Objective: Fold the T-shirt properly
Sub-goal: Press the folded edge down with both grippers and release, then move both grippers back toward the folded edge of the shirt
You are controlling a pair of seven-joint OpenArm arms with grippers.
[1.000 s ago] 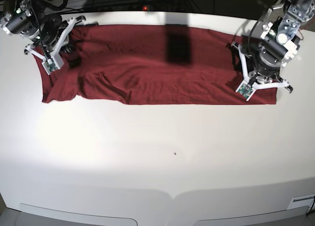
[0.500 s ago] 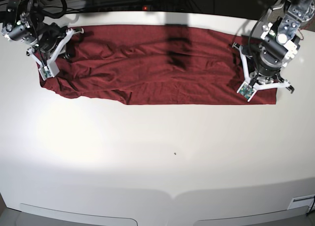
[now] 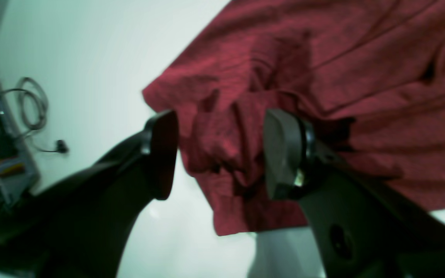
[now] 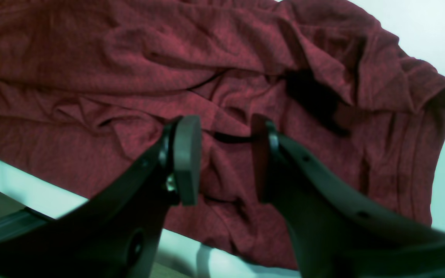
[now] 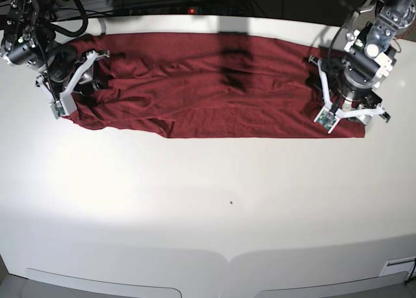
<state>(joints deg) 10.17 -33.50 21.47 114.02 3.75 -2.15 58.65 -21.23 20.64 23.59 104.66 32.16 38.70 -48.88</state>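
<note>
The dark red T-shirt (image 5: 208,90) lies spread in a long band across the far side of the white table (image 5: 208,200). My right gripper (image 5: 79,84) is over the shirt's bunched left end. In the right wrist view this gripper (image 4: 224,162) is open, its jaws apart just above wrinkled fabric (image 4: 222,77). My left gripper (image 5: 351,113) is at the shirt's right end near the front corner. In the left wrist view it (image 3: 222,154) is open, with a raised bunch of fabric (image 3: 222,139) between the fingers.
Cables and dark equipment (image 5: 162,2) run along the table's far edge. A small dark speck (image 5: 232,202) lies on the table's middle. Loose cables (image 3: 33,104) show at the left of the left wrist view.
My right gripper moved toward the front and a little right. The shirt's left end, which hung out to a lower corner, is now drawn in and bunched. The left arm hardly moved.
</note>
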